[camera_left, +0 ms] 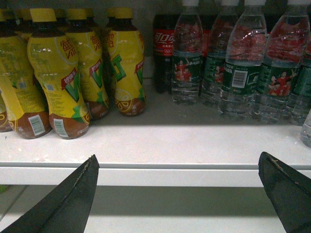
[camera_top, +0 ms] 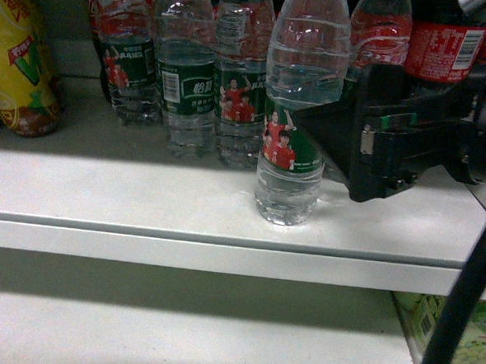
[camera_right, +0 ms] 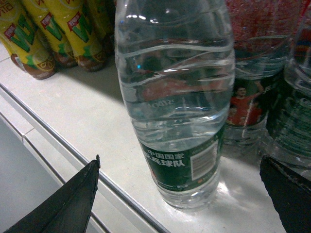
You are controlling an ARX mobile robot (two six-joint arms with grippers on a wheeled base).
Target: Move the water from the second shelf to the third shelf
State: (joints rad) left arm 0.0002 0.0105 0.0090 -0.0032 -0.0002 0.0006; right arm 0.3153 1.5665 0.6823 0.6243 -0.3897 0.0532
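A white shelf (camera_top: pixel 143 196) in dim light, packed along the back with drinks. The water (camera_top: pixel 295 111) stands alone near the front edge, and the right tool (camera_top: pixel 309 120) reaches in at its green label, fingers spread wide either side, not gripping. A careless closing could tip it off the lip or knock over the other water bottles (camera_top: pixel 187 80) just behind. The left tool (camera_left: pixel 177 194) hangs wide open, empty. Its label shows red-shirted athletes; Chinese writing, partly legible
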